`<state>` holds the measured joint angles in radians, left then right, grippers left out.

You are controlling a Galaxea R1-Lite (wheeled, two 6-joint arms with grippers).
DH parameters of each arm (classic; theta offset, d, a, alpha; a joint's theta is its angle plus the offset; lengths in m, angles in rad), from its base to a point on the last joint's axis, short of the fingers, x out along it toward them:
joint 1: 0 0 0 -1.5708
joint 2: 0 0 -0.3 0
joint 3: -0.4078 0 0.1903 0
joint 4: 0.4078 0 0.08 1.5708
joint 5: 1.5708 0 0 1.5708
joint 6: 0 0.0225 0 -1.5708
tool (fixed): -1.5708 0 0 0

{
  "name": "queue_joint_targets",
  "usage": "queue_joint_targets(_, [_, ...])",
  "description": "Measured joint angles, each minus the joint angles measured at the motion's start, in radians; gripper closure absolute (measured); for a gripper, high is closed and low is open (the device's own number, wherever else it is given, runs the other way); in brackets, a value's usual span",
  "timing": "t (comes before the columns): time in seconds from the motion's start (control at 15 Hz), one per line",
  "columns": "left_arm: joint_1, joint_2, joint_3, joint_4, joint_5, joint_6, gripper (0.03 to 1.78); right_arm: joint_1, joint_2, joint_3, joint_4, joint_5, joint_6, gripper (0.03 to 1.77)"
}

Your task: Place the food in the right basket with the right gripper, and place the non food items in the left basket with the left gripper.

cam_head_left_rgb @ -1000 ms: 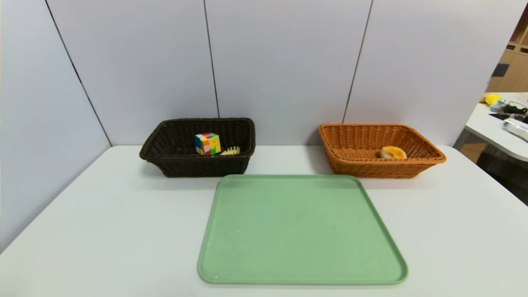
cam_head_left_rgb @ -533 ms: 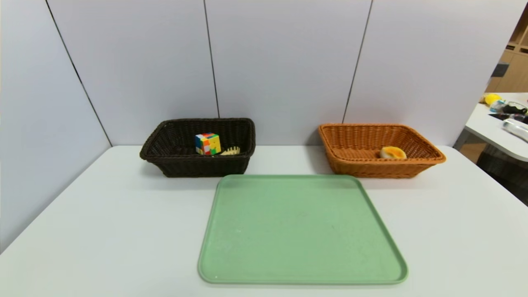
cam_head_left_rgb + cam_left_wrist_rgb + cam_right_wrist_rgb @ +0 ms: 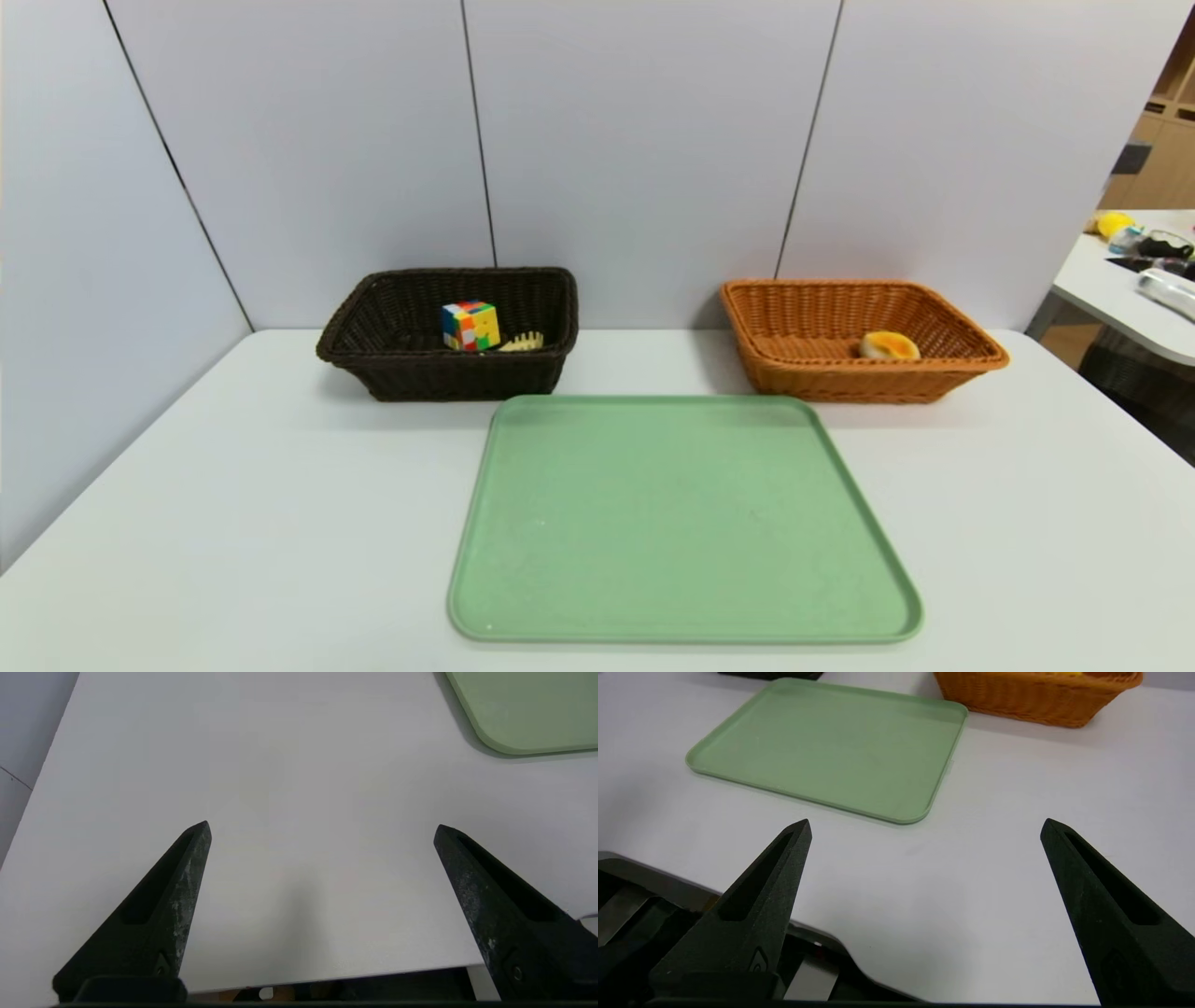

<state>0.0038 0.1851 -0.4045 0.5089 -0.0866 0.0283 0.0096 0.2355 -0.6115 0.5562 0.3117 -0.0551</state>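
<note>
The dark brown left basket point(image 3: 373, 322) stands at the back left and holds the multicoloured puzzle cube point(image 3: 470, 325) and the pale yellow fork point(image 3: 524, 342). The orange-brown right basket point(image 3: 952, 331) at the back right, also seen as the right basket point(image 3: 1031, 697), holds the round yellow-topped food point(image 3: 889, 345). No arm shows in the head view. My left gripper point(image 3: 322, 828) hangs open over bare table near the front edge. My right gripper point(image 3: 927, 826) is open too, over bare table near the front edge, with nothing between its fingers. The marker is hidden.
A bare green tray point(image 3: 681, 523) lies in the middle of the white table point(image 3: 233, 523), also seen as the tray point(image 3: 528, 714) and tray point(image 3: 831, 742). Grey wall panels close the back and left. A second table with clutter point(image 3: 1144, 271) stands at the far right.
</note>
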Motion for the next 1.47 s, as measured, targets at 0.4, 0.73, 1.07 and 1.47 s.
queue_joint_targets(0.4, [-0.002,-0.124,0.277,-0.337,-0.002,0.05,0.12,-0.01,-0.114,0.28,-0.329,-0.057,-0.036,0.1])
queue_joint_targets(0.73, [-0.004,-0.181,0.327,-0.394,0.004,0.043,0.12,-0.01,-0.201,0.465,-0.476,-0.085,-0.114,0.1])
queue_joint_targets(1.07, [-0.004,-0.186,0.336,-0.397,0.02,0.036,0.12,-0.01,-0.233,0.575,-0.604,-0.169,-0.115,0.1])
queue_joint_targets(1.47, [-0.004,-0.186,0.388,-0.476,0.078,0.023,0.12,-0.009,-0.236,0.608,-0.552,-0.259,-0.077,0.1])
